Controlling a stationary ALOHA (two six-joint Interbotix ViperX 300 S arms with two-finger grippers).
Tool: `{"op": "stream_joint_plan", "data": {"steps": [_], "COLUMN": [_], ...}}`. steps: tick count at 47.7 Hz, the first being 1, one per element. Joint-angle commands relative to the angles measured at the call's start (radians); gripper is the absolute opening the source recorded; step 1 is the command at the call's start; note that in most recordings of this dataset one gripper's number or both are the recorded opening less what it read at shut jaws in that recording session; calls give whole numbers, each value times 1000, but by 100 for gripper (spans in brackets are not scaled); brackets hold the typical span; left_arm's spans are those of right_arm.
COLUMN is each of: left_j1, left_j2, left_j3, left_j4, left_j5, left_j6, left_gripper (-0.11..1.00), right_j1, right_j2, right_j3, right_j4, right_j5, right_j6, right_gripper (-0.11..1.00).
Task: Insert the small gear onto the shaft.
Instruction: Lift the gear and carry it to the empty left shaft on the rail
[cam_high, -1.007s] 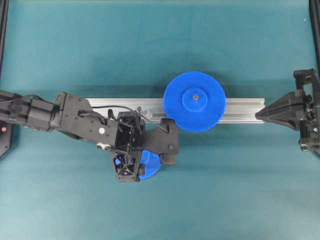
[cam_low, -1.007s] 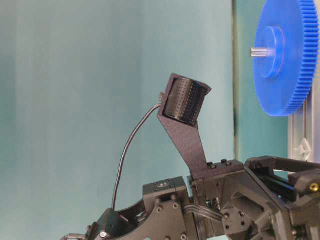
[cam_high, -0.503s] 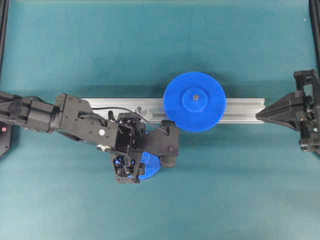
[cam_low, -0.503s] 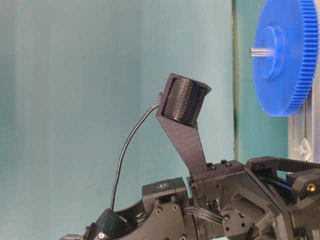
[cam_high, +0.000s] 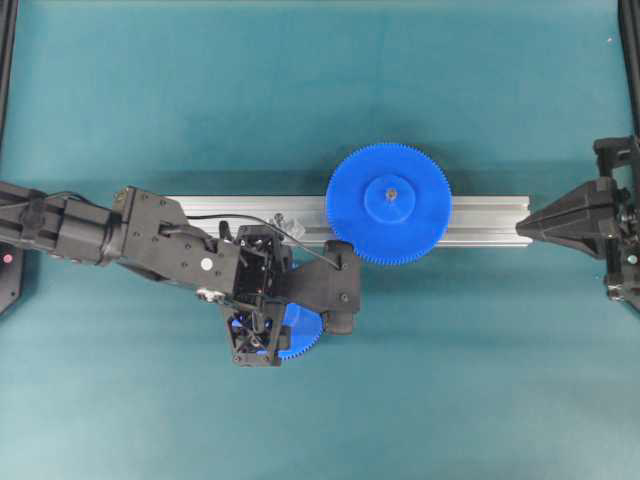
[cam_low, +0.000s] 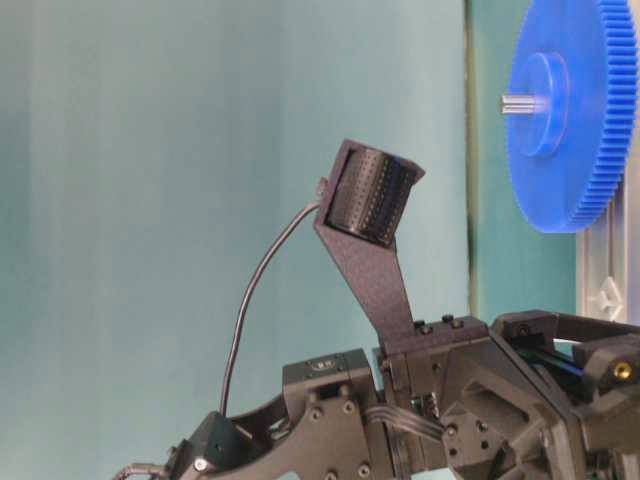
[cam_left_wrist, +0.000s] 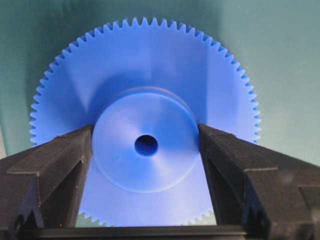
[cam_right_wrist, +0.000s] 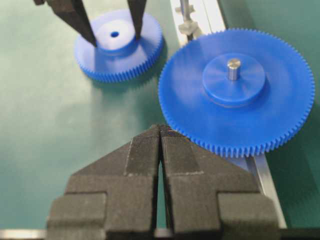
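Left gripper (cam_left_wrist: 146, 145) narrowed onto small gear (cam_left_wrist: 145, 135) hub; no writing visible.

Large blue gear (cam_high: 389, 204) on silver rail (cam_high: 490, 221)

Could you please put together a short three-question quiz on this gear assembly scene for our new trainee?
1. True or false: the left gripper has its fingers on either side of the raised hub of the small gear.
2. Where does the large gear sit? A) flat on the green mat, B) on a pin over the aluminium rail, C) in the right gripper.
3. Fill in: the right gripper's jaws are ____.

Key
1. True: the fingers flank the hub, with the gear lying on the mat.
2. B
3. Shut, with nothing between them.
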Motion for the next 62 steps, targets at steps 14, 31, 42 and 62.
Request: {"op": "stream_joint_plan", "data": {"steps": [14,31,42,62], "left_j1": [18,49,71,97], "left_j2": [-63,-121,-149,-181], "left_j3": [-89,-149,-181,-193], "left_j4": [2,3,3,3], "left_j5": [83,176,253,288], "left_j6": [5,8,20,46], "left_gripper": [70,70,70,70], "right_j1": [-5,-6,-8,-8], "right_j2": [5,5,5,5], "right_j3": [-9,-9,-9,-9], "right_j4": [0,2,0,0], "right_j5": [-3,-3,-6,-6], "right_j6": [8,8,8,8], "right_gripper": [4,4,4,4]}}
